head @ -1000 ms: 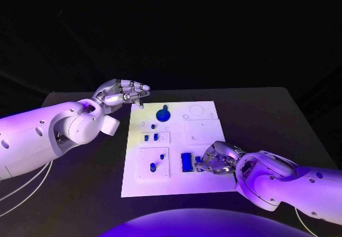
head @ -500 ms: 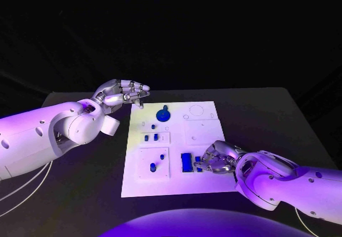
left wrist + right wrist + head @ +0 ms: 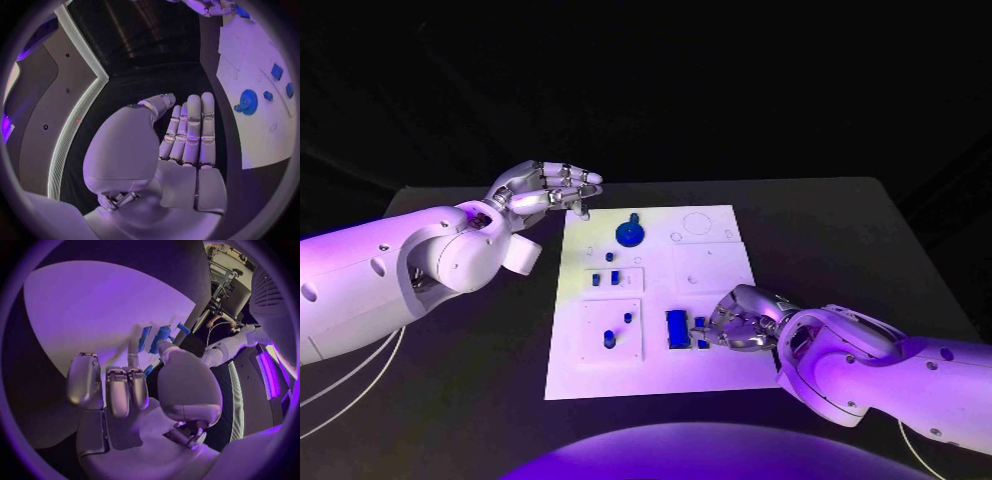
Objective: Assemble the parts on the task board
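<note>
Right robot hand point(image 3: 737, 322) apparently touches blue part point(image 3: 678, 328) on task board point(image 3: 711, 270).

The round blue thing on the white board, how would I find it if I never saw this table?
Find the white task board in the middle of the black table. Look along its far end, on the side nearest the left hand. There sits the round blue part, a disc with a small stem pointing away from the robot; the other blue pieces are small blocks and bars.

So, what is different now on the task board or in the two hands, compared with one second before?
Nothing has visibly changed. The right hand stays low over the task board beside the long blue part, and the left hand stays raised off the board's far left corner.
</note>
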Motion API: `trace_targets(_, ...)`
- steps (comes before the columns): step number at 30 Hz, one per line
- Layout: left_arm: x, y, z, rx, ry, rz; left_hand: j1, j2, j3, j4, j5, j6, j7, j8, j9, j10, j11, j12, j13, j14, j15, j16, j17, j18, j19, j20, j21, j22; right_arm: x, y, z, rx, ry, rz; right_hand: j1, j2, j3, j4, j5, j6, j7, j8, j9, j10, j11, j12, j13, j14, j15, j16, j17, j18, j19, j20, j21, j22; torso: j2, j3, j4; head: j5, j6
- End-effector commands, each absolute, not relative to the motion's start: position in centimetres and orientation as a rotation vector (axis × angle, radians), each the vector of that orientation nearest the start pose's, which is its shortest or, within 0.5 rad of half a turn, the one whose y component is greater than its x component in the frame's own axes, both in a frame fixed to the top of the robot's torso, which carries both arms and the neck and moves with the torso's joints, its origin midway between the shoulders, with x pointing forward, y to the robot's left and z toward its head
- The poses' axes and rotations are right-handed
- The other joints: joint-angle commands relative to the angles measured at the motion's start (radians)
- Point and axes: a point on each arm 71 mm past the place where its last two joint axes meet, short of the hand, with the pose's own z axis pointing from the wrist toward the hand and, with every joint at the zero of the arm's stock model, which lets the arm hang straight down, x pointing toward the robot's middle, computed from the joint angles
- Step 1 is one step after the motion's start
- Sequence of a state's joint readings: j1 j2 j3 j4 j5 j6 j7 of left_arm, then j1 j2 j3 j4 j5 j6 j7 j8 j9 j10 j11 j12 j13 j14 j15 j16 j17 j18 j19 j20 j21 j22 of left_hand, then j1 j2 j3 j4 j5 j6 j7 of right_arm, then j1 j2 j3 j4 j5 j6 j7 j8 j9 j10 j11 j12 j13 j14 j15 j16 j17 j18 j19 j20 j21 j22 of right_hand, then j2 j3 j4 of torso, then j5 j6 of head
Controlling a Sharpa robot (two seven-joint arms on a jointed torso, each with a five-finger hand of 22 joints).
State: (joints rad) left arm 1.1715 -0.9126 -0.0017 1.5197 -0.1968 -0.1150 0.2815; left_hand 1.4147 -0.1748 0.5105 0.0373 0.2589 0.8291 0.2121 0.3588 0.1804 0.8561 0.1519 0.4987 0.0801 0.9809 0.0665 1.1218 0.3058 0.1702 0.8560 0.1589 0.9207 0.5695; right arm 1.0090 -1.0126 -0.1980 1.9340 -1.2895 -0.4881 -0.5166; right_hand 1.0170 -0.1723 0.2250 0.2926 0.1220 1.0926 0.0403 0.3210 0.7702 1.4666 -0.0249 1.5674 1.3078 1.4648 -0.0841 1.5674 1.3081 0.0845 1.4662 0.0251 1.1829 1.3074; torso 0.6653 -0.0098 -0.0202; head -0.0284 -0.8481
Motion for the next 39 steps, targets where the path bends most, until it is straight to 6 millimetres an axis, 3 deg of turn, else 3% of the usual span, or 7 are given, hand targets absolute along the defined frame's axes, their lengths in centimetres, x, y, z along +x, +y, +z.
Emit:
trace_targets(1, 48.3, 23.0, -18.1, -0.932, 1.630, -1.569, -0.008, 0.002, 0.006, -0.001, 0.007, -0.008, 0.004, 0.007, 0.001, -0.009, 0.001, 0.003, -0.001, -0.001, 0.006, 0.001, -0.001, 0.014, -0.005, 0.005, -0.006, -0.002, 33.5, -19.5, -27.9, 0.283, 2.066, 0.579, -0.007, 0.001, -0.006, 0.000, -0.001, 0.007, -0.002, 0.005, 0.001, 0.104, -0.008, 0.003, 0.263, 0.106, -0.008, 0.003, 0.263, -0.019, 0.030, -0.008, -0.005, 0.176, 0.000, 0.0004, -0.0007, 0.001, 0.000)
trace_targets(20, 48.3, 23.1, -18.1, -0.931, 1.624, -1.568, -0.008, 0.002, 0.006, -0.001, 0.007, -0.008, 0.004, 0.007, 0.001, -0.010, 0.001, 0.004, -0.001, -0.001, 0.006, 0.001, -0.001, 0.014, -0.005, 0.005, -0.006, -0.002, 33.8, -21.0, -27.3, 0.265, 1.999, 0.639, 0.161, 0.005, -0.041, -0.009, 0.003, -0.006, 0.002, -0.009, 0.005, 0.104, -0.005, 0.003, 0.263, 0.106, -0.006, 0.003, 0.263, -0.016, 0.025, -0.007, -0.027, 0.171, -0.001, 0.0004, -0.0008, -0.001, 0.005)
trace_targets(29, 48.9, 23.7, -18.3, -0.966, 1.577, -1.576, -0.017, 0.002, 0.004, 0.004, 0.004, -0.011, 0.003, 0.010, 0.001, -0.007, 0.000, 0.010, 0.000, -0.002, 0.007, 0.002, -0.001, 0.014, -0.006, 0.006, -0.009, -0.004, 38.2, -23.0, -23.7, 0.508, 1.754, 0.933, 0.230, 0.031, -0.052, -0.016, 0.004, -0.069, 0.032, -0.054, -0.007, 0.068, 0.022, -0.081, 0.221, 0.082, 0.016, -0.037, 0.159, 0.016, -0.030, 0.012, -0.245, 0.119, -0.015, -0.0063, -0.0004, -0.006, 0.026)
trace_targets(32, 49.2, 24.1, -18.5, -0.995, 1.534, -1.569, -0.023, 0.003, 0.003, 0.008, 0.003, -0.014, 0.002, 0.011, 0.001, -0.002, -0.001, 0.015, 0.001, -0.003, 0.007, 0.002, -0.001, 0.014, -0.007, 0.007, -0.013, -0.007, 40.8, -23.8, -22.6, 0.587, 1.671, 1.016, 0.298, 0.037, -0.038, -0.029, 0.002, -0.096, 0.046, -0.066, -0.004, -0.044, 0.035, -0.313, 0.102, 0.023, 0.029, -0.152, -0.048, 0.066, -0.130, 0.025, -0.601, 0.011, -0.025, -0.0119, -0.0012, -0.007, 0.032)
trace_targets(33, 49.4, 24.2, -18.5, -1.006, 1.514, -1.566, -0.024, 0.003, 0.003, 0.009, 0.002, -0.014, 0.002, 0.011, 0.001, 0.000, -0.001, 0.017, 0.001, -0.004, 0.007, 0.001, -0.001, 0.014, -0.008, 0.007, -0.015, -0.008, 41.7, -24.1, -22.3, 0.616, 1.644, 1.043, 0.298, 0.037, -0.038, -0.029, 0.002, -0.096, 0.046, -0.066, -0.004, -0.044, 0.035, -0.313, 0.102, 0.023, 0.029, -0.152, -0.048, 0.066, -0.130, 0.025, -0.601, 0.011, -0.029, -0.0137, -0.0030, -0.006, 0.037)
trace_targets(34, 49.6, 24.4, -18.5, -1.015, 1.494, -1.563, -0.031, 0.003, 0.000, 0.015, -0.001, -0.016, 0.000, 0.014, 0.001, 0.007, -0.003, 0.024, 0.001, -0.010, 0.006, -0.002, -0.003, 0.014, -0.011, 0.008, -0.024, -0.014, 42.5, -24.3, -22.0, 0.641, 1.623, 1.063, 0.333, 0.033, -0.016, -0.033, 0.134, -0.115, 0.059, -0.074, -0.003, -0.125, 0.033, -0.461, 0.023, -0.019, 0.029, -0.236, -0.171, 0.098, -0.198, 0.027, -0.832, -0.068, -0.033, -0.0153, -0.0038, -0.006, 0.046)
trace_targets(39, 50.9, 24.9, -18.9, -1.084, 1.346, -1.532, -0.042, 0.004, -0.004, 0.029, -0.003, -0.006, -0.010, 0.030, 0.006, 0.045, -0.013, 0.036, 0.000, -0.024, 0.001, -0.017, -0.009, 0.014, -0.017, 0.008, -0.052, -0.032, 46.6, -25.2, -21.3, 0.749, 1.524, 1.151, 0.395, 0.010, 0.072, -0.024, 0.119, -0.182, 0.096, -0.117, -0.027, -0.383, 0.080, -0.959, -0.325, -0.220, 0.072, -0.684, -0.646, 0.096, -0.278, 0.069, -1.003, -0.230, -0.049, -0.0166, -0.0003, -0.008, 0.073)
